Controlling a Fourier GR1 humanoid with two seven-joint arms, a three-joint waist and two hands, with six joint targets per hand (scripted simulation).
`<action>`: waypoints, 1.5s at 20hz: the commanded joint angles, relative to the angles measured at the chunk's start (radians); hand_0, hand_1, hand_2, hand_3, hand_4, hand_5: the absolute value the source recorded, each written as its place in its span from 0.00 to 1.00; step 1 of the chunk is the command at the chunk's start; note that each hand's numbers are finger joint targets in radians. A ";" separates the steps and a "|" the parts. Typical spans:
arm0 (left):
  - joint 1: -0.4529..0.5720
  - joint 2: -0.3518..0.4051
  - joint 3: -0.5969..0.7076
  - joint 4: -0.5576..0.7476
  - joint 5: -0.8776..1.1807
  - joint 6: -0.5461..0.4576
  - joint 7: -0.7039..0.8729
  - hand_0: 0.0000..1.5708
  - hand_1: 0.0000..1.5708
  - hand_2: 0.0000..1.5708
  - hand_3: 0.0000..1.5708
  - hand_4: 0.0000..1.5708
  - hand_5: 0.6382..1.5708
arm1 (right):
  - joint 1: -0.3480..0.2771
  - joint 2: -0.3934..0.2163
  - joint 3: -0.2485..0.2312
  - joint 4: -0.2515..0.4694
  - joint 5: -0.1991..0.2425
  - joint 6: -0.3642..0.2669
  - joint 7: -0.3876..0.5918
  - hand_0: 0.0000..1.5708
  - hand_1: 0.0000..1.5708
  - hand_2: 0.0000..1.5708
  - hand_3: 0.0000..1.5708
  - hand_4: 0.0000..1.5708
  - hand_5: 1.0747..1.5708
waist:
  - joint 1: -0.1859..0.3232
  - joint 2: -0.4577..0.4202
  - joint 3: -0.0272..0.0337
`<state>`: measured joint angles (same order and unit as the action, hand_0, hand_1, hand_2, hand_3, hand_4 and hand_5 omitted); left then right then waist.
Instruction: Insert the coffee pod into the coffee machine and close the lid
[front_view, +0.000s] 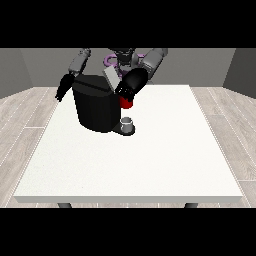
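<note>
The black coffee machine (96, 107) stands on the white table (150, 160) at the far left of middle. Its grey lid (111, 77) is tilted up at the top. The hand at the view's right (131, 84) hovers at the machine's upper right corner, just beside the lid and right above a red thing at the machine (126, 103). A small grey thing (127, 122) sits on the machine's low base in front. The hand at the view's left (63, 89) hangs beside the machine's left side, fingers relaxed and holding nothing.
The table's left edge (37, 150) runs close to the machine. The broad white tabletop stretches from the machine to the near edge and the right. Wooden floor surrounds the table.
</note>
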<state>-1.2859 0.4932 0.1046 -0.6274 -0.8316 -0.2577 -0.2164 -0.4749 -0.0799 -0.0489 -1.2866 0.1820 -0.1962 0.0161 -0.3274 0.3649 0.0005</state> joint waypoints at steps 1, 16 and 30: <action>0.012 -0.047 -0.022 -0.022 -0.013 0.026 -0.010 0.81 0.81 0.79 0.62 0.00 1.00 | -0.017 -0.034 -0.041 0.048 -0.008 0.002 -0.024 0.00 0.00 0.00 0.00 0.05 1.00 | 0.036 -0.003 0.0000; 0.006 0.066 -0.021 0.017 -0.089 0.092 -0.068 0.00 0.00 0.37 0.29 0.00 1.00 | -0.062 -0.052 -0.023 -0.028 0.002 0.020 0.047 0.00 0.00 0.00 0.00 0.10 1.00 | -0.007 0.035 -0.0004; 0.103 -0.088 -0.036 -0.021 -0.057 0.008 0.010 0.00 0.00 0.00 0.03 0.00 1.00 | 0.090 -0.018 -0.072 0.125 -0.047 0.017 -0.045 0.00 0.00 0.00 0.00 0.00 1.00 | 0.134 -0.168 0.0005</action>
<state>-1.2237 0.4750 0.0760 -0.6283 -0.9053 -0.2165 -0.2487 -0.4314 -0.0833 -0.0812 -1.2300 0.1682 -0.1983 0.0176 -0.2503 0.2700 0.0010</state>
